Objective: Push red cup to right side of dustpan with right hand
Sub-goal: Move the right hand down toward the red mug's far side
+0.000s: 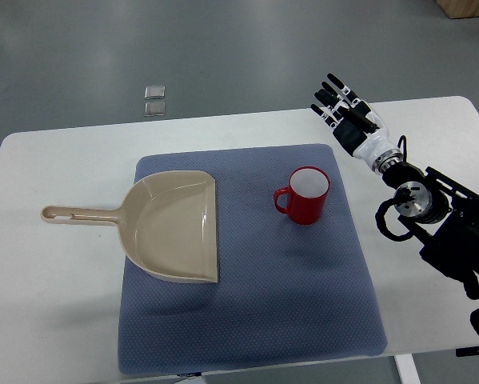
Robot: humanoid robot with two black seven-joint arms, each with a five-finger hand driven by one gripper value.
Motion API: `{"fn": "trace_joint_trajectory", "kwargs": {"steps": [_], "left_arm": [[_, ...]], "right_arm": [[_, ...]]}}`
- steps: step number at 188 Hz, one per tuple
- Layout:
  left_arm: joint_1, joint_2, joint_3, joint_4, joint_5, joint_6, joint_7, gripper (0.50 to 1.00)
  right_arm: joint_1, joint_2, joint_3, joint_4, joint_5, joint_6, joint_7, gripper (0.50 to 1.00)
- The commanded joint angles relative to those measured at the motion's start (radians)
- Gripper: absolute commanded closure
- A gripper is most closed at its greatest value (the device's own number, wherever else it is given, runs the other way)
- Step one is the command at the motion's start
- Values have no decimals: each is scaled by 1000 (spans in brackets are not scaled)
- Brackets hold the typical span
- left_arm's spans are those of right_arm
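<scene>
my right hand (345, 104), fingers spread and empty, hovers beyond the upright red cup (303, 196); a high shove could tip it.

You have a glossy red ceramic-looking cup (304, 196) standing upright on the blue-grey mat, its pale interior showing and its loop handle pointing toward the picture's left. To its left, well apart from it, lies your beige plastic dustpan (177, 226), flat on the same mat with its open straight edge facing the cup. Its long handle, with a hanging slot at the end, reaches left onto the white table.
</scene>
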Motion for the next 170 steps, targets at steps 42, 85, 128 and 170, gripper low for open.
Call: {"fn": "trace_joint_trajectory", "kwargs": {"steps": [42, 85, 128, 170], "left_arm": [[0, 0, -3, 0, -1, 0, 0, 500], [0, 0, -1, 3, -1, 1, 0, 500], [0, 0, -1, -2, -1, 1, 0, 500], [0, 0, -1, -2, 0, 1, 0, 500]], "right_arm": [[-2, -9, -5, 6, -32, 35, -5, 566], [-25, -138, -11, 9, -239, 290, 0, 566], [-101, -287, -12, 17, -462, 290, 41, 566], [-137, -327, -11, 17, -626, 290, 232, 568]]}}
